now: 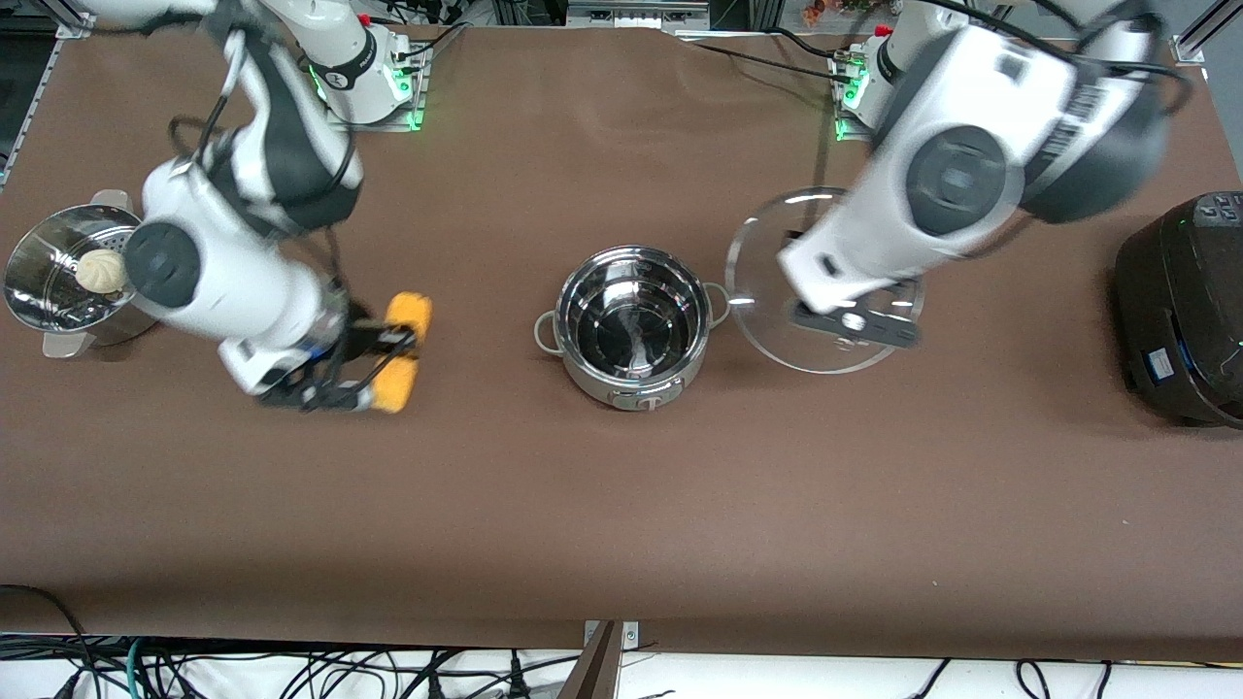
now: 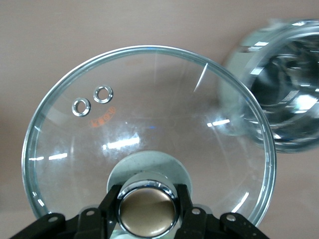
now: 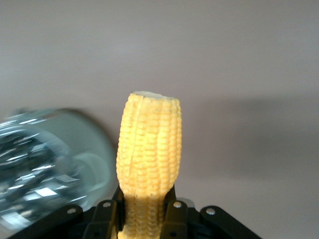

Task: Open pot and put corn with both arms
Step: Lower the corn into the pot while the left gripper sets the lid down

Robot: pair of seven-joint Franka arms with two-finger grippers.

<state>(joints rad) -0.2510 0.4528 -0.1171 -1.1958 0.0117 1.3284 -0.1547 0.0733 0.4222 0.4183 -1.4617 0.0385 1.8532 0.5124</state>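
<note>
The steel pot (image 1: 631, 325) stands open and empty at the table's middle; its rim also shows in the left wrist view (image 2: 279, 84). My left gripper (image 1: 850, 325) is shut on the tan knob (image 2: 148, 209) of the glass lid (image 1: 825, 282), which it holds beside the pot toward the left arm's end. In the left wrist view the lid (image 2: 149, 119) fills the frame, with black fingers (image 2: 110, 203) on both sides of the knob. My right gripper (image 1: 386, 355) is shut on the corn (image 1: 403, 354), over the table between the steamer bowl and the pot. In the right wrist view the corn (image 3: 149, 149) sticks out from the gripper (image 3: 147, 219).
A perforated steamer bowl (image 1: 58, 282) with a pale bun (image 1: 102, 270) stands at the right arm's end. A large black cooker (image 1: 1180, 311) stands at the left arm's end. A blurred steel vessel (image 3: 40, 159) shows beside the corn in the right wrist view.
</note>
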